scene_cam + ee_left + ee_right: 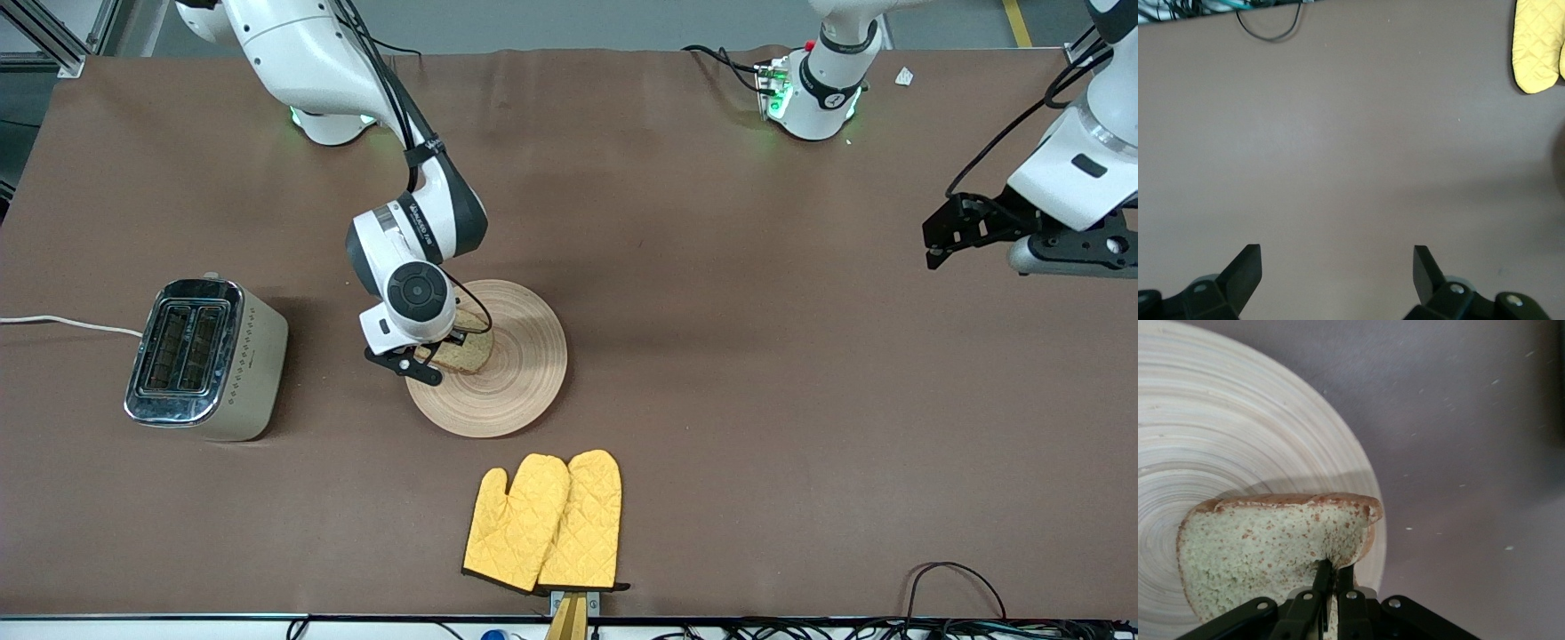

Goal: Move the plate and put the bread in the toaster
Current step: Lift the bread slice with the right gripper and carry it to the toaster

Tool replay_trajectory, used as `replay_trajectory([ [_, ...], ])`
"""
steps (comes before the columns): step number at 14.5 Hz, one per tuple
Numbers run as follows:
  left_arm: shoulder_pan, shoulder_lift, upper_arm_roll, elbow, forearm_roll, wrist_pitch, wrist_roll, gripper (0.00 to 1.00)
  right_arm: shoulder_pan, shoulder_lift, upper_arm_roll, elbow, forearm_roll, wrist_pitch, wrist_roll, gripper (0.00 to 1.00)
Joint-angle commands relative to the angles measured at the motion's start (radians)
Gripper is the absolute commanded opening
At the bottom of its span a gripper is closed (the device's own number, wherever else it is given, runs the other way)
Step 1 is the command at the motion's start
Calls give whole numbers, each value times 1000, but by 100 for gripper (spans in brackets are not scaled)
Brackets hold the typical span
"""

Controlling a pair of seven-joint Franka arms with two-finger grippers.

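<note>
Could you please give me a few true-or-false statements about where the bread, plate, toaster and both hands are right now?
1. The right hand is shut on the bread. True.
2. The bread is already in the toaster. False: it is over the plate, and the slots show no bread.
3. The left hand is open over bare table. True.
4. The mitts lie on the plate. False: they lie on the table, nearer the front camera than the plate.
5. The toaster stands toward the left arm's end. False: it stands toward the right arm's end.
</note>
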Motion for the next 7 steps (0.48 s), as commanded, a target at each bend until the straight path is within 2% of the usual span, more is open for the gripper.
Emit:
replay_trajectory([
  [1, -67, -90, 94, -122, -32, 54, -7, 100, -11, 10, 4, 100, -82, -127, -75, 0],
  [4, -118, -160, 150, -210, -31, 107, -18, 100, -13, 8, 5, 179, -267, -280, -204, 0],
  [7, -169, -168, 206, -224, -28, 118, -21, 100, -21, 8, 2, 238, -449, -418, -313, 0],
])
